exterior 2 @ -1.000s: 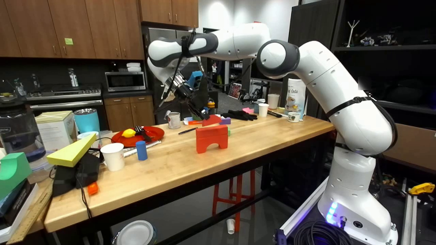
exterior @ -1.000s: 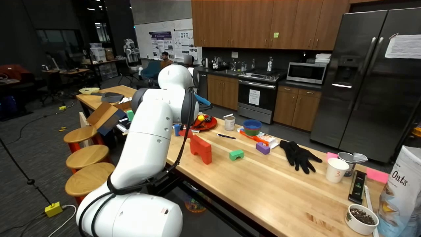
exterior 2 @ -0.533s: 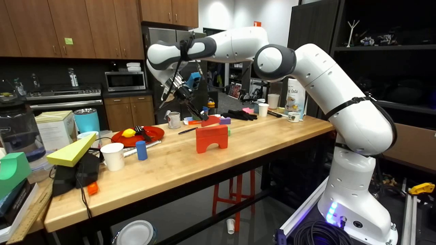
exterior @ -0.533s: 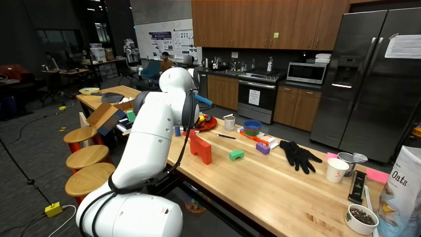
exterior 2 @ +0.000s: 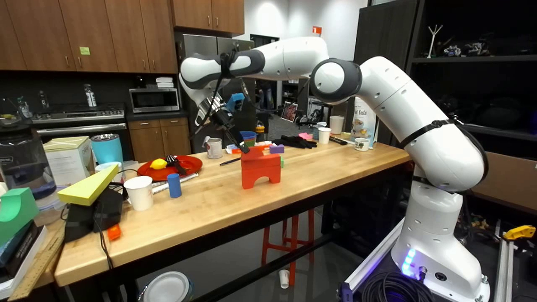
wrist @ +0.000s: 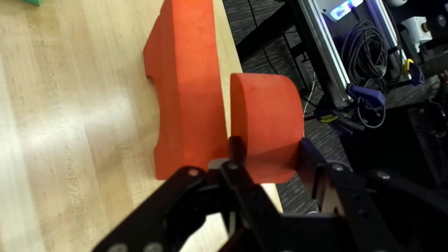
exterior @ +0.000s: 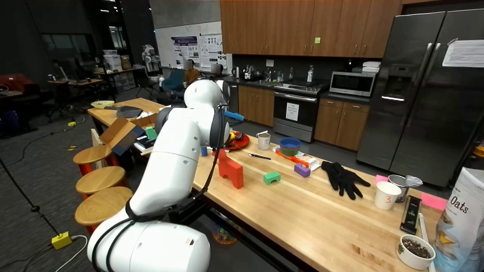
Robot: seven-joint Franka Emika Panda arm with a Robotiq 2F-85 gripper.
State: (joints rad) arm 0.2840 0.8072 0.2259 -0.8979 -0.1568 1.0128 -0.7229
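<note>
My gripper (wrist: 271, 148) is shut on a red block with a rounded outline (wrist: 273, 122), its dark fingers (wrist: 238, 148) pressed against two opposite sides. In an exterior view the gripper (exterior 2: 244, 147) slants down, and the held block (exterior 2: 253, 152) shows just above the top edge of a red arch block (exterior 2: 261, 165). The arch stands upright on the wooden table, with a line across its upper part. In the wrist view the arch (wrist: 196, 87) lies beside the held block, to its left; whether they touch I cannot tell. The arm hides the gripper in the remaining exterior view.
On the table (exterior: 287, 211) are a green arch block (exterior: 272, 177), a purple block (exterior: 302, 170), a black glove (exterior: 342, 179) and nested bowls (exterior: 290, 142). A red plate (exterior 2: 193, 166), a blue cylinder (exterior 2: 174, 186) and a paper cup (exterior 2: 139, 193) stand further along.
The arm has sunk a little, and the gripper with the red block has moved slightly left and down in an exterior view, closer to the arch's top. The grip stays the same.
</note>
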